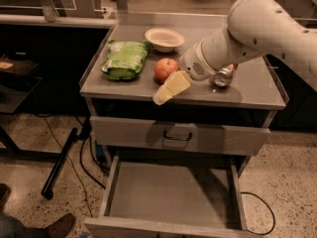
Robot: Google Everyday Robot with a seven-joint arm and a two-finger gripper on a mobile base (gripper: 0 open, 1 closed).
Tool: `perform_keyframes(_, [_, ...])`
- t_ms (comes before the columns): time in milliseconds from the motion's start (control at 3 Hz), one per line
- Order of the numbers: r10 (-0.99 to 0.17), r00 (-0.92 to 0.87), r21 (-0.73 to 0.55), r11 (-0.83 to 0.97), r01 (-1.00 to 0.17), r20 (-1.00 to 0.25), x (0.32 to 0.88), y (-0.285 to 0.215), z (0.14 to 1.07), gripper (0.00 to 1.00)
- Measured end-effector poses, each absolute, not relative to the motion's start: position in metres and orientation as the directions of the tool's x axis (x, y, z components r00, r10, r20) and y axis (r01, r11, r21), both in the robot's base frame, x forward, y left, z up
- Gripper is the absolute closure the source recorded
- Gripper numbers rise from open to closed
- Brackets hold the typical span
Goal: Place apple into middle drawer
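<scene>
Gripper (170, 88), matt pale plastic, nr bench (257, 90) front edge by glossy-skinned apple (166, 69). Middle drawer (171, 192): smooth matt grey metal, like bench top.

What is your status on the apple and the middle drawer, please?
Hand low over countertop's front edge, just in front of apple. Apple on countertop, not lifted. Middle drawer open below, floor bare. Soda can partly hidden behind arm.

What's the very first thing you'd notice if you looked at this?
The big white robot arm reaches in from the right over the cabinet top, and its yellowish tool hangs at the front edge, just in front of the red apple. Next is the wide middle drawer, pulled out at the bottom. A bright green bag lies left of the apple.
</scene>
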State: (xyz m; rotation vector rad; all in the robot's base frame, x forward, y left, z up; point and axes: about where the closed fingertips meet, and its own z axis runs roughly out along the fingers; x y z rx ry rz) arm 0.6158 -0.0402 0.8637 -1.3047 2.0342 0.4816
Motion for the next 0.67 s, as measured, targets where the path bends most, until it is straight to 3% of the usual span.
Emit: perform_keyframes(667, [-0.659, -0.198, -0.120, 0.405, -0.906, -0.725, 0.657, -0.041, 0.873, 0.00])
